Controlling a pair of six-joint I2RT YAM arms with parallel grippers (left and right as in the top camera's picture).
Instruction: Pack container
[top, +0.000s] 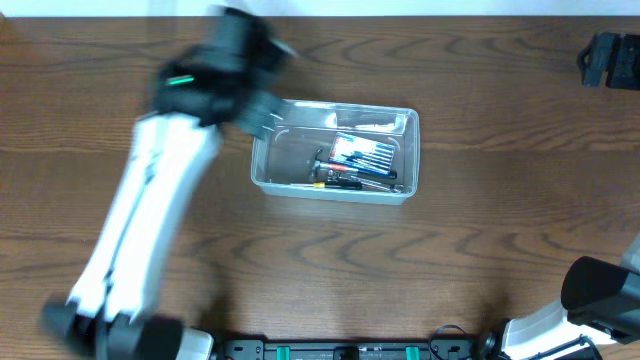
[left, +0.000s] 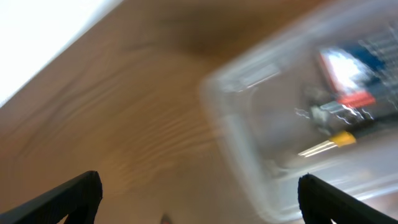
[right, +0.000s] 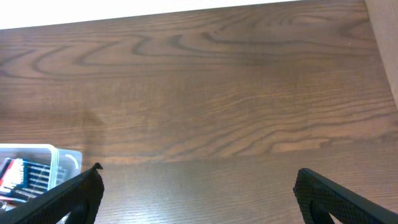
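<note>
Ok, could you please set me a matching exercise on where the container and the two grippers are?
1 container
2 left gripper
3 right gripper

a open, over bare table
b mid-table, tools inside
c open, at the container's corner

Pairs: 1-b, 2-c, 3-a

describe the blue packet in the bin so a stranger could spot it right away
On the wooden table, find the clear container near the middle. In its right half lies a flat blue packet with pale stripes. The loose tools beside it are dark and slim; it alone is blue.
</note>
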